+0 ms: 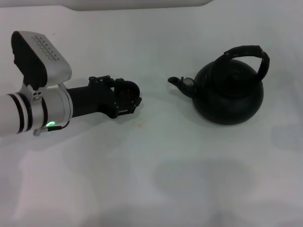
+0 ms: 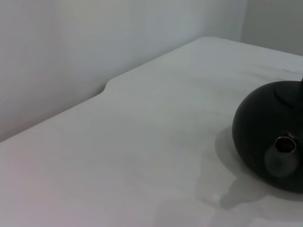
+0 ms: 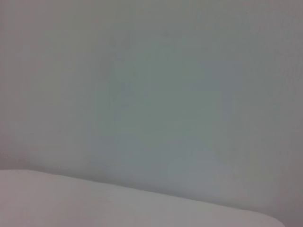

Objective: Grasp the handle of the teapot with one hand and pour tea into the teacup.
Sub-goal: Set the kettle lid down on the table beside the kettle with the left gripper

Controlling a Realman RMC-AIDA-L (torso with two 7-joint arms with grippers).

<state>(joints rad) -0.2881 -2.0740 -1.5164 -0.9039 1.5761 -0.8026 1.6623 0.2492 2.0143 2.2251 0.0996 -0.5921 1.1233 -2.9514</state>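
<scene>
The black teapot (image 1: 229, 97) stands on the white table at the right, its spout (image 1: 182, 82) pointing left and its arched handle (image 1: 248, 52) upright over the lid. The left wrist view shows the teapot (image 2: 265, 127) body and the pale spout tip (image 2: 284, 145) facing the camera. My left gripper (image 1: 127, 97) reaches in from the left, low over the table, a short way left of the spout. The small dark teacup (image 1: 128, 89) sits between its fingers, which look shut on it. My right gripper is out of view.
The white table (image 1: 156, 179) stretches wide in front of and behind the teapot. Its far edge (image 2: 106, 87) meets a pale wall. The right wrist view holds only wall and a strip of table (image 3: 71, 198).
</scene>
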